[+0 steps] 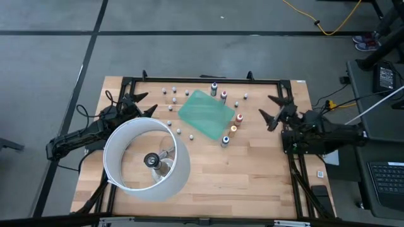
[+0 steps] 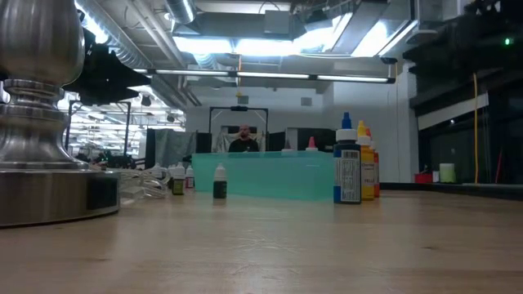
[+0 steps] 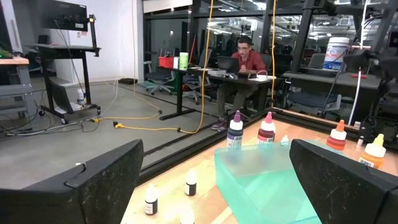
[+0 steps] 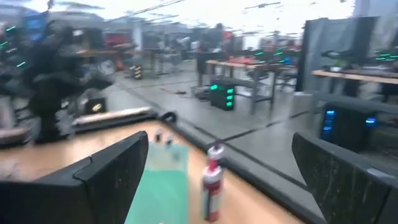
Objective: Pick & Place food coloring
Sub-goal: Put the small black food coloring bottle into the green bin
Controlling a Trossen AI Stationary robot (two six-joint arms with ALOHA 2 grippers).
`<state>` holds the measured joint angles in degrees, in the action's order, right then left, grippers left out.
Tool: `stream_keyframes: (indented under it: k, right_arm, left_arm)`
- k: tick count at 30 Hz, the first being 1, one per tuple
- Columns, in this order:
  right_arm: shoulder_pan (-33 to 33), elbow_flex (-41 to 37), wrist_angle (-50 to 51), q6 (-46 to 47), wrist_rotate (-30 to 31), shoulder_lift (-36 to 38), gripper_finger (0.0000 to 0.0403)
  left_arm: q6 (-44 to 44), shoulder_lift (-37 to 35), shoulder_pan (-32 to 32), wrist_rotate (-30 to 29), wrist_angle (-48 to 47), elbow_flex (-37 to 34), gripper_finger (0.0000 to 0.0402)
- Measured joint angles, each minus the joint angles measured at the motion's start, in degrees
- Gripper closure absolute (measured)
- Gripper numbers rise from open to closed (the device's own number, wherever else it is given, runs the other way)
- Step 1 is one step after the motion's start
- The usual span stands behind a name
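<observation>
**Bottles untouched, both arms empty**

Bottles of food coloring [image 1: 233,130] stand scattered across the far half of the counter [image 1: 252,170], all around a green box [image 1: 206,113]: coloured ones along its right edge and far corner, pale small ones to its left and beyond it. None is lifted or held. The left end effector [image 1: 140,103] hovers at the counter's left edge beside a big white ring lamp [image 1: 146,159], fingers spread and empty. The right end effector [image 1: 273,108] is moving at the right edge, also spread wide with nothing between its fingers. Judging from this, the task looks barely begun: no bottle is gripped, and every pick and placement appears yet to come.
</observation>
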<state>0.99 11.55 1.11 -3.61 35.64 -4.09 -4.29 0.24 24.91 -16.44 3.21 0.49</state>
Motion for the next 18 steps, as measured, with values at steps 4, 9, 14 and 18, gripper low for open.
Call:
stream_keyframes:
  k: [4, 9, 14, 18]
  right_arm:
    - [0.0, 6.1, 0.8, 0.3, 7.6, -3.8, 0.0006]
    - [0.0, 16.7, 1.5, 0.0, 15.6, -10.5, 0.0006]
    - [0.0, 28.5, 6.1, -3.0, 22.1, -18.1, 0.0006]
    - [0.0, 38.7, 12.0, -2.9, 27.9, -24.6, 0.0006]
  left_arm:
    - [0.0, 0.0, 0.0, 0.0, 0.0, 0.0, 0.0002]
    - [0.0, 0.0, 0.0, 0.0, 0.0, 0.0, 0.0002]
    - [0.0, 0.0, 0.0, 0.0, 0.0, 0.0, 0.0002]
    - [0.0, 0.0, 0.0, 0.0, 0.0, 0.0, 0.0002]
